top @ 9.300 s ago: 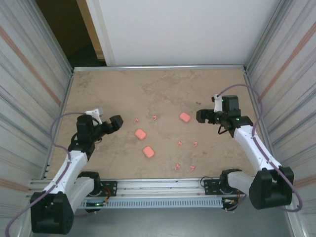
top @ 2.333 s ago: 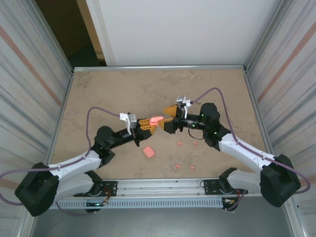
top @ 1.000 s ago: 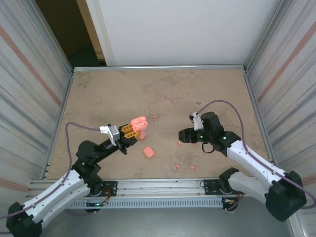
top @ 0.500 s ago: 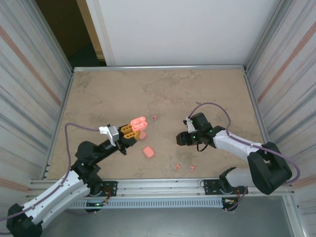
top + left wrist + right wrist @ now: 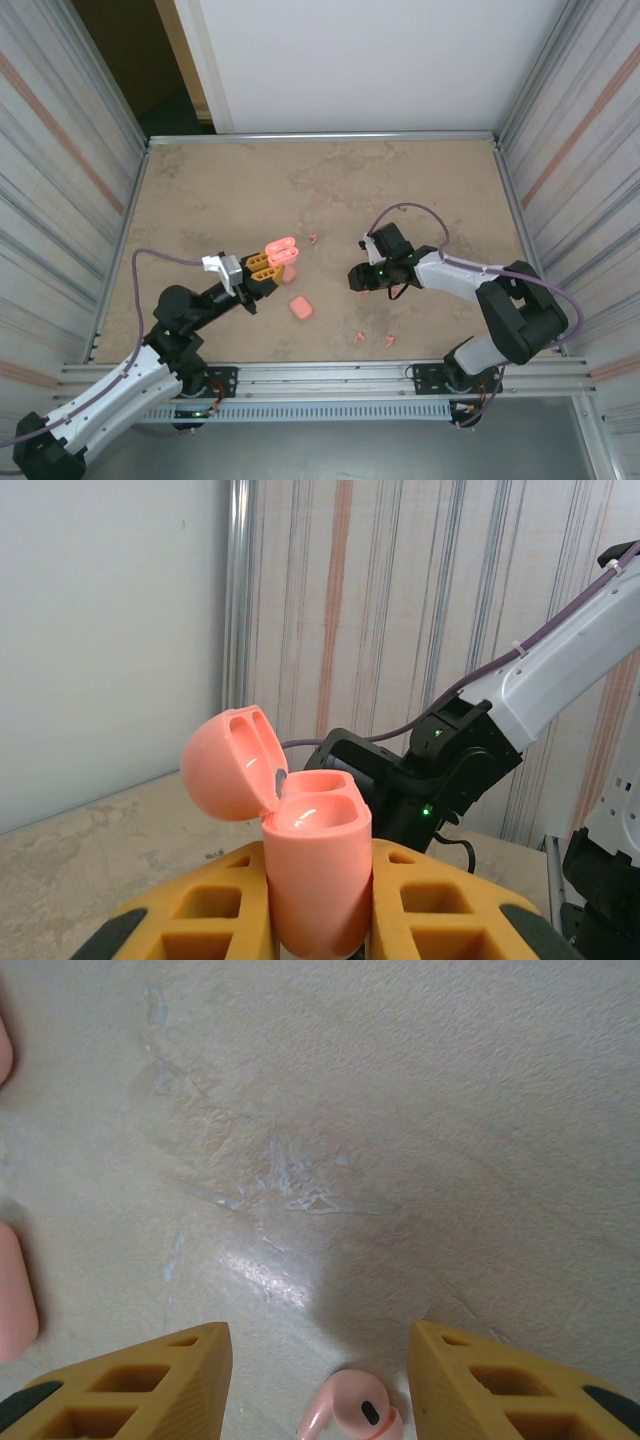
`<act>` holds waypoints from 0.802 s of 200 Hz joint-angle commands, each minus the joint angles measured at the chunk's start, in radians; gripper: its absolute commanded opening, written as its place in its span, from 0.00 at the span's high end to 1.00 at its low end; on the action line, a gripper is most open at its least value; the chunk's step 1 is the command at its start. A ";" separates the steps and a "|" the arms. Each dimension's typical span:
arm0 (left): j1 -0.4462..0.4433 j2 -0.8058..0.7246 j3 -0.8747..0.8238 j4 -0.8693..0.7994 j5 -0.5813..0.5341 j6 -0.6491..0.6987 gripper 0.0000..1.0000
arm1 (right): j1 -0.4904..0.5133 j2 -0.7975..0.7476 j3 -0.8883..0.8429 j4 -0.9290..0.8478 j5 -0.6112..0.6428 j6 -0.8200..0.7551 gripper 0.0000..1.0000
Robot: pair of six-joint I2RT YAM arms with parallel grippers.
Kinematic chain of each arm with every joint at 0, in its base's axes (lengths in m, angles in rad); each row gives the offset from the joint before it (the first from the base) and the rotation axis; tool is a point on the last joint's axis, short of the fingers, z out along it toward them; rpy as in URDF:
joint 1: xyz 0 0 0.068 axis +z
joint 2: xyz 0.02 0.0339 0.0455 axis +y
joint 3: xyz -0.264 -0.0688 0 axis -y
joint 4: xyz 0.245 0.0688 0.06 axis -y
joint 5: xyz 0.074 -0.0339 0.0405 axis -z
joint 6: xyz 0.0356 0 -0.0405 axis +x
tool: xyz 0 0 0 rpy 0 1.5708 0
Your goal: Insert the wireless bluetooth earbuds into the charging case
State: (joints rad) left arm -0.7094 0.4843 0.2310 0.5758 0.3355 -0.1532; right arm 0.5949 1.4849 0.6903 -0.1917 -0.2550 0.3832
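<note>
My left gripper (image 5: pixel 266 264) is shut on the base of a pink charging case (image 5: pixel 281 248), held upright above the table with its lid open. In the left wrist view the case (image 5: pixel 315 870) sits between the yellow fingers (image 5: pixel 450 905), and both wells look empty. My right gripper (image 5: pixel 357 278) is low over the table, open. A pink earbud (image 5: pixel 352 1415) lies on the table between its fingers (image 5: pixel 150 1375), touching neither. Other earbuds lie loose: one (image 5: pixel 313 238) further back, two (image 5: pixel 358 337) (image 5: pixel 389 341) near the front edge.
A closed pink case (image 5: pixel 300 306) lies on the table between the arms. Two pink rounded shapes (image 5: pixel 14 1295) (image 5: pixel 3 1050) show at the left edge of the right wrist view. The right arm (image 5: pixel 420 780) faces the held case. Striped walls flank the table.
The right gripper has moved left and down to straddle an earbud, its jaws about half as wide as before. The left gripper and open case have moved up.
</note>
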 commanded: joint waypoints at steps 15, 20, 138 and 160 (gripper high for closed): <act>-0.008 -0.002 -0.008 0.011 -0.009 0.022 1.00 | 0.009 0.016 0.020 -0.022 0.016 -0.016 0.51; -0.008 -0.001 -0.009 0.010 -0.009 0.021 1.00 | 0.009 0.018 0.020 -0.026 0.015 -0.017 0.51; -0.009 -0.008 -0.010 0.003 -0.026 0.021 1.00 | 0.036 0.009 0.007 -0.099 0.028 -0.029 0.59; -0.009 -0.008 -0.012 0.002 -0.026 0.021 1.00 | 0.040 0.007 0.003 -0.100 0.031 -0.029 0.63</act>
State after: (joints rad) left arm -0.7094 0.4839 0.2306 0.5720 0.3271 -0.1532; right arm 0.6235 1.4902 0.6903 -0.2600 -0.2375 0.3744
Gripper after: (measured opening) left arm 0.228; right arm 0.385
